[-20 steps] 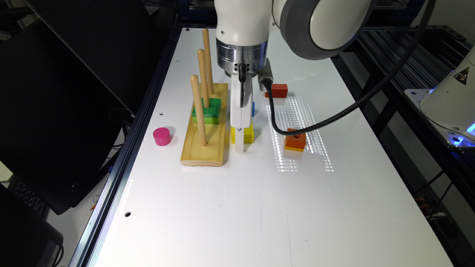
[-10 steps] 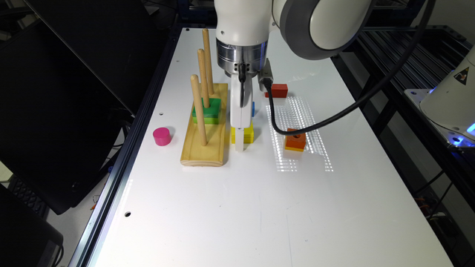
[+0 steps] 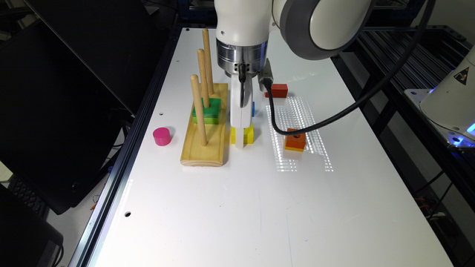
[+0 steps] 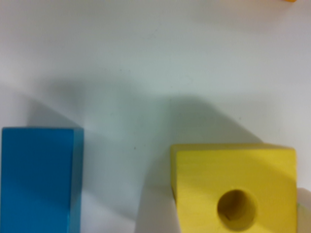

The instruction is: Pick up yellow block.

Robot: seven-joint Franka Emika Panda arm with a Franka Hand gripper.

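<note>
Yellow block [image 4: 235,194] on table [image 3: 259,207], bracketed by gripper [image 3: 240,142]; finger contact or clamping not discernible. Grasp step; next: confirm closure, lift straight.

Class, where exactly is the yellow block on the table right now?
In the exterior view, the yellow block sits beside the wooden peg base's right edge, directly under the gripper.
</note>
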